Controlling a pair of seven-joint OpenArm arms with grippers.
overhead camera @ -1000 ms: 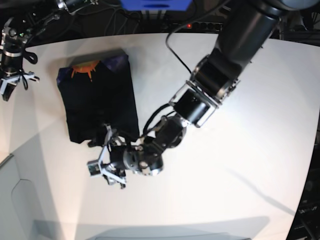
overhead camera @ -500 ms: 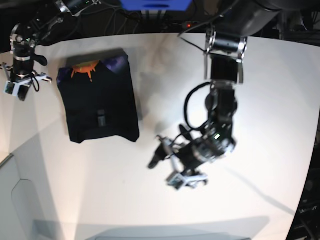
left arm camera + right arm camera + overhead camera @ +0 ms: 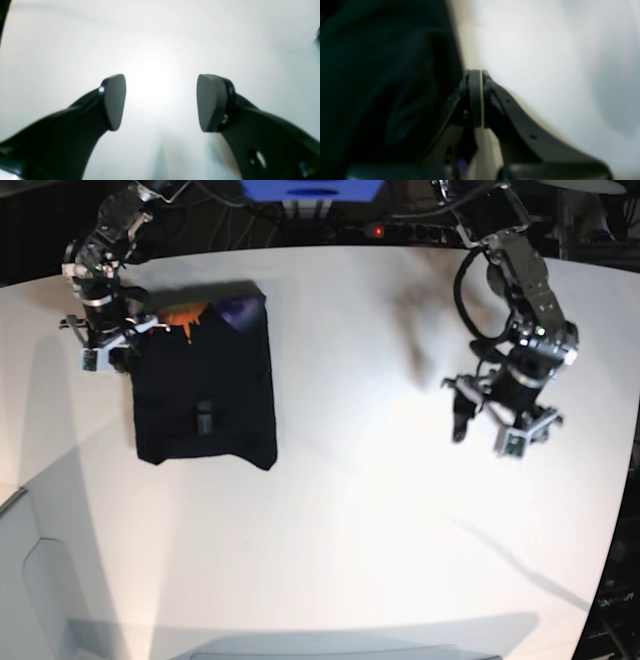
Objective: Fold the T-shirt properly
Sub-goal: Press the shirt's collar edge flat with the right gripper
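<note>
From my seat: T-shirt point(image 3: 205, 395) sits in upper-left part of base view, folded into a compact black rectangle on the white table point(image 3: 350, 510). Orange print point(image 3: 183, 316) + purple patch point(image 3: 238, 310) show at its top edge, a small label point(image 3: 202, 421) near the middle.

Right gripper point(image 3: 100, 352) is at upper left of base view, at the shirt's top-left corner, overlapping the cloth edge there. Can't tell from base view if it touches. In right wrist view its pads point(image 3: 475, 100) are pressed together, nothing visible btwn them; dark blurred cloth point(image 3: 382, 87) fills left half of that frame, bare table on the right. Whether fabric is pinched lower down — can't tell, too blurry.

Left gripper point(image 3: 490, 435) is at right side of base view, well apart from the shirt, over bare table. Left wrist view: fingers point(image 3: 113, 102) spread wide w/ only white surface btwn them, holding nothing.
</note>
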